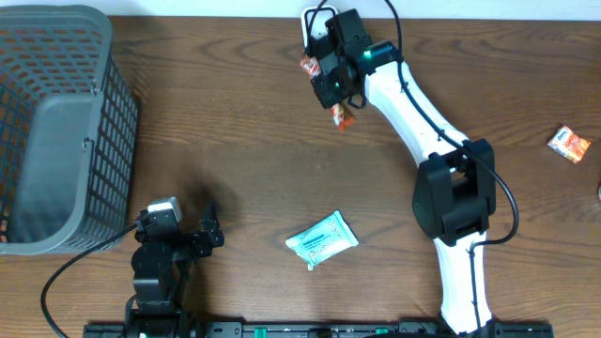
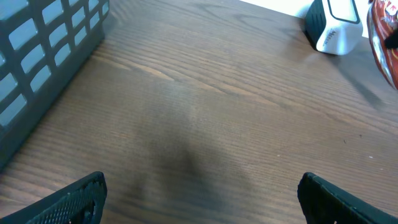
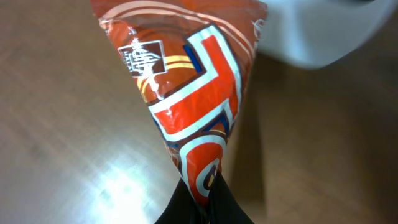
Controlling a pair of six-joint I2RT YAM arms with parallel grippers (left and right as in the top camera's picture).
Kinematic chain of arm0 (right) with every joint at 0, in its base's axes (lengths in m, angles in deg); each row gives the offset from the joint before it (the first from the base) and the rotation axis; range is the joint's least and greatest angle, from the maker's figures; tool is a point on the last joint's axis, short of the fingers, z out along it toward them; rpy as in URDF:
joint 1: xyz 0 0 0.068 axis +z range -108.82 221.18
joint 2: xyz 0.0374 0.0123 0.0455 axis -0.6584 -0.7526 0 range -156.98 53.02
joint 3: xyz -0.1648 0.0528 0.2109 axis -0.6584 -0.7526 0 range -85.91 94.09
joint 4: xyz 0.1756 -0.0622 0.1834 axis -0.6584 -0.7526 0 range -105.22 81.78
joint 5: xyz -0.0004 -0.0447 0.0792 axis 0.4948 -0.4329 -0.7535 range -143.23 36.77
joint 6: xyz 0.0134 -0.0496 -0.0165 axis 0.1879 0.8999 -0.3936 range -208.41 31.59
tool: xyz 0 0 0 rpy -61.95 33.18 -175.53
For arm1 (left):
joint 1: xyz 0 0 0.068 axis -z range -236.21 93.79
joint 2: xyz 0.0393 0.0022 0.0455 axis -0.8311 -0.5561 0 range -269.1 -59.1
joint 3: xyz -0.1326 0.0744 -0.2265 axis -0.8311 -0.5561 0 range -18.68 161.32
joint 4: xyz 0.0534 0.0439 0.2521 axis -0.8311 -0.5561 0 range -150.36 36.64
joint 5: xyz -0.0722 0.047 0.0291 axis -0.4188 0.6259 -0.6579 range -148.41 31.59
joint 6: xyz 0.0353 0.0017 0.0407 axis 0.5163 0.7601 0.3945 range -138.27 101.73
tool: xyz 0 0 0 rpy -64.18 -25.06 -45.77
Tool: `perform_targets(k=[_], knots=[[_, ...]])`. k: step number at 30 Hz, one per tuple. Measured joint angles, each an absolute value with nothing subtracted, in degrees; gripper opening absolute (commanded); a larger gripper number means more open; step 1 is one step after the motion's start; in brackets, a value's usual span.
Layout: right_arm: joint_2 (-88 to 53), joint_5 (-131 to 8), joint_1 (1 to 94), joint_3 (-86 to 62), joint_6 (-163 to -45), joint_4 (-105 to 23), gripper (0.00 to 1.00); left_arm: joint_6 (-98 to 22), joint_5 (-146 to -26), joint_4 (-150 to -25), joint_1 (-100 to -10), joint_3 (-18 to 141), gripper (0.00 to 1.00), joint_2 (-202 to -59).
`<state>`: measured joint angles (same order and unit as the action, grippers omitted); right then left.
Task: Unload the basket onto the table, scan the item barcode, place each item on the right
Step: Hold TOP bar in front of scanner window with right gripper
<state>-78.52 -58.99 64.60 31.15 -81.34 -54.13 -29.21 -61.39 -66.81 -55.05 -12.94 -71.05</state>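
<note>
Three packets: red packet [image 3: 186, 93] gripped in right jaws (left jaws wide); teal packet [image 1: 322, 239], orange packet [image 1: 569, 144] loose.

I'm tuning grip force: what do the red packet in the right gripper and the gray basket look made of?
The red packet looks like thin, glossy printed plastic film: it creases and pinches to a point. The basket is probably moulded matte plastic, judging by its uniform gray lattice walls.

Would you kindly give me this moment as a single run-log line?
right fingers: shut on red packet | packet: near scanner | left fingers: open, empty
</note>
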Motion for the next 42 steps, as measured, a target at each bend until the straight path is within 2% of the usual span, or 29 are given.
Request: perform_targets(k=[17,29,42], knots=[[-82.74,-47.12,64.45,31.72,-89.6,-34.11,0.01,-29.21,-61.39,-66.79,-55.05,-12.94,0.98,-71.05],[-95.59,-46.99,63.35,49.46,-106.21,-38.89,0.01,-29.21,-61.39,-66.79,-55.05,-12.94,0.98,-71.05],[-95.86,-52.91,60.67,51.74,-132.59,-44.03,0.02,-29.21,-61.39,-66.81,-55.05,-12.94,0.98,-71.05]])
